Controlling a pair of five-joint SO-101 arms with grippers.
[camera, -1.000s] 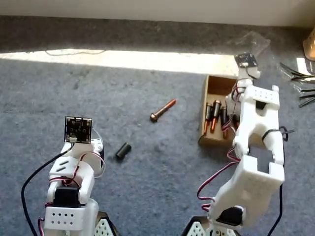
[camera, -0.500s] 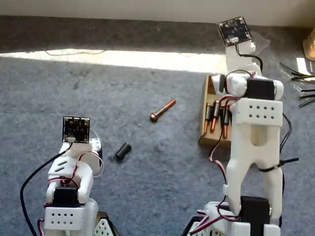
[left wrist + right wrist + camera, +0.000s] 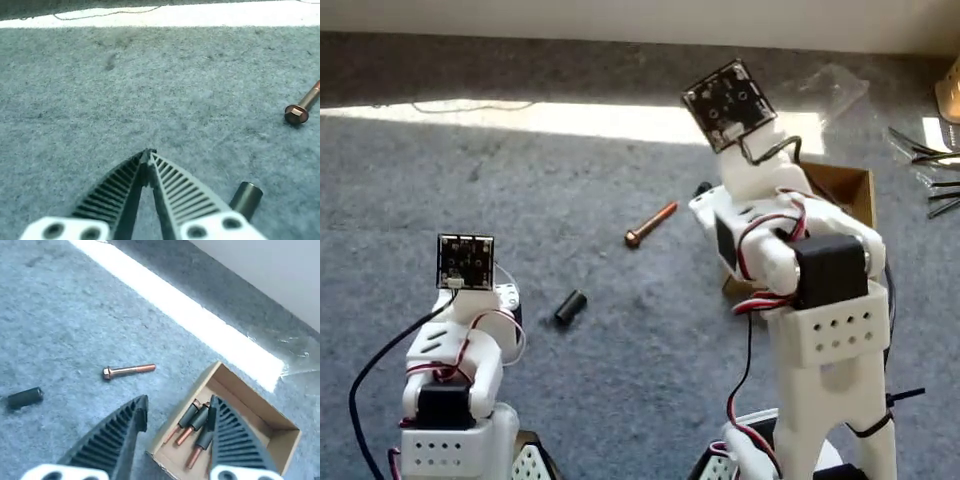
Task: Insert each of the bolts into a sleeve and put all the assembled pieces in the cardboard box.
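A copper bolt lies alone on the grey carpet, with a black sleeve a short way nearer the arms. The cardboard box sits at the right, mostly behind the raised right arm. My right gripper is open and empty, high above the carpet. Below it are the bolt, the sleeve and the box, which holds four sleeved bolts. My left gripper is shut and empty, low over the carpet, with the sleeve just beside it and the bolt farther off.
A bright strip of sunlight crosses the carpet at the back, below a pale wall. Black cable ties and a clear plastic bag lie at the far right.
The right arm has lifted away from the box and swung left, its wrist now above the carpet between box and bolt. The left arm has barely shifted.
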